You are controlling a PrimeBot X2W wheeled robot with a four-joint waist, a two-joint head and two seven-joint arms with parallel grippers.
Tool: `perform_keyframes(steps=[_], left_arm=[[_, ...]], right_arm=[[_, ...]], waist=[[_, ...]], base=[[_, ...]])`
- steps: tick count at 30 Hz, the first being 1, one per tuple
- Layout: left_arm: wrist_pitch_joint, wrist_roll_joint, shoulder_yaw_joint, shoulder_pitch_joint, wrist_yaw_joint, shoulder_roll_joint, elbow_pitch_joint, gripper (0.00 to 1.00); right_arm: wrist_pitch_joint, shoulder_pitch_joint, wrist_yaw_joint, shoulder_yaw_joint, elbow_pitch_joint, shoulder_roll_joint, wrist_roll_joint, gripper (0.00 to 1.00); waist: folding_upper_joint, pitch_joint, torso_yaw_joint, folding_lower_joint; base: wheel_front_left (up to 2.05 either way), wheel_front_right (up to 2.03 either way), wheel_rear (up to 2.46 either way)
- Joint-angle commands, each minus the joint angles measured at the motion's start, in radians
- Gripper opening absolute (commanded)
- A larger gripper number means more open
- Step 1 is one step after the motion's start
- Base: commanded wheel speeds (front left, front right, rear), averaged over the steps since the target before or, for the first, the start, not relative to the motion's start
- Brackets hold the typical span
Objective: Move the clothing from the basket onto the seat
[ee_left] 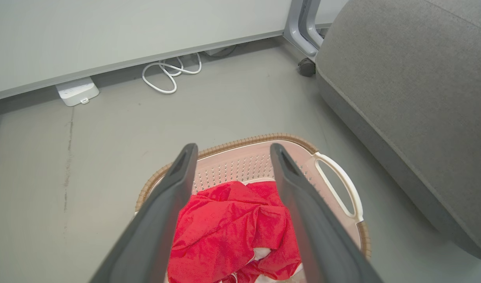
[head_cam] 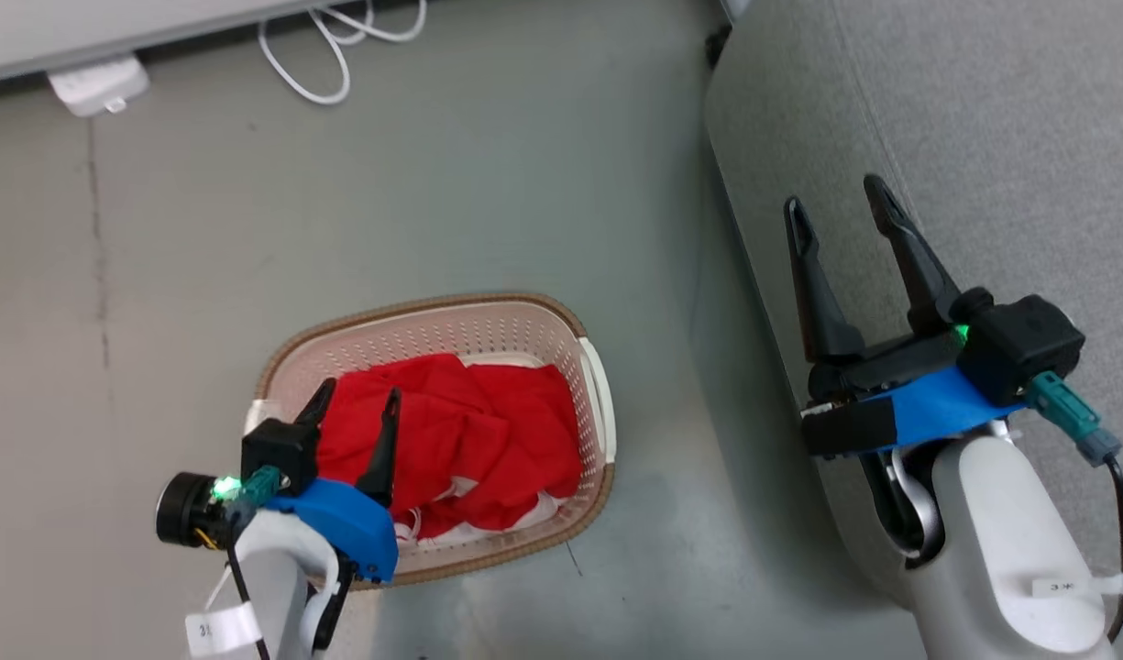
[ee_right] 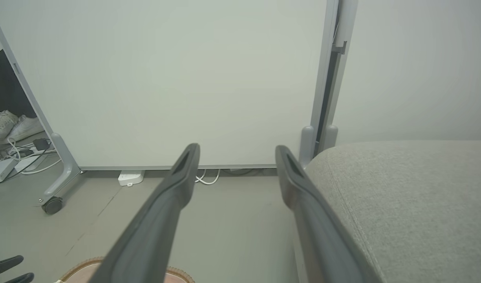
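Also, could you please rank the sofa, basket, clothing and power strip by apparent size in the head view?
Largest to smallest:
1. Sofa, though partly cut off by the frame.
2. Basket.
3. Clothing, lying inside it.
4. Power strip.

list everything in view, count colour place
basket: one, cream with brown rim, on the floor
clothing: one heap, pieces uncountable, red with white, in the basket
sofa: one, grey, right of the basket
panel: one, pale, grey frame, at the back
cable: one, white, floor by the panel
power strip: one, white, floor by the panel
shoes: one pair, white, left of the panel
left pincer: one, dark, open above the clothing
right pincer: one, dark, open at the sofa's edge
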Motion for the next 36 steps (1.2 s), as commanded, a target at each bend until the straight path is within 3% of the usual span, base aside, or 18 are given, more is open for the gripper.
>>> perform_keyframes(steps=[1, 13, 25, 33, 34, 35, 36], left_arm=[[0.009, 0.008, -0.014, -0.044, -0.002, 0.015, 0.017, 1.00], [0.119, 0.020, -0.114, -0.243, -0.008, 0.142, 0.202, 1.00], [0.165, 0.011, -0.141, -0.338, -0.007, 0.239, 0.274, 1.00], [0.197, 0.006, -0.134, -0.377, 0.037, 0.255, 0.305, 1.00], [0.202, 0.005, -0.136, -0.380, 0.038, 0.253, 0.308, 0.30], [0.206, 0.005, -0.139, -0.385, 0.039, 0.252, 0.310, 0.00], [0.212, 0.001, -0.139, -0.388, 0.039, 0.250, 0.313, 0.00]], right_arm=[[-0.011, -0.037, 0.000, 0.008, -0.001, -0.002, 0.014, 1.00], [-0.046, -0.183, 0.000, 0.127, 0.016, -0.002, 0.105, 1.00], [-0.048, -0.210, 0.000, 0.167, -0.034, -0.002, 0.192, 1.00], [-0.048, -0.215, 0.000, 0.185, -0.055, -0.002, 0.210, 1.00], [-0.048, -0.215, 0.000, 0.185, -0.055, -0.002, 0.210, 1.00], [-0.048, -0.215, 0.000, 0.186, -0.054, -0.002, 0.211, 1.00], [-0.048, -0.215, 0.000, 0.186, -0.054, -0.002, 0.212, 1.00]], waist=[[0.0000, 0.131, -0.090, -0.0002], [0.0000, 0.361, -0.244, -0.0002], [0.0000, 0.481, -0.309, -0.0002], [0.0000, 0.518, -0.322, -0.0002], [0.0000, 0.520, -0.322, -0.0002], [0.0000, 0.522, -0.321, -0.0002], [0.0000, 0.523, -0.321, -0.0002]], base=[[0.00, 0.00, 0.00], [0.00, 0.00, 0.00], [0.00, 0.00, 0.00], [0.00, 0.00, 0.00], [0.00, 0.00, 0.00], [0.00, 0.00, 0.00], [0.00, 0.00, 0.00]])
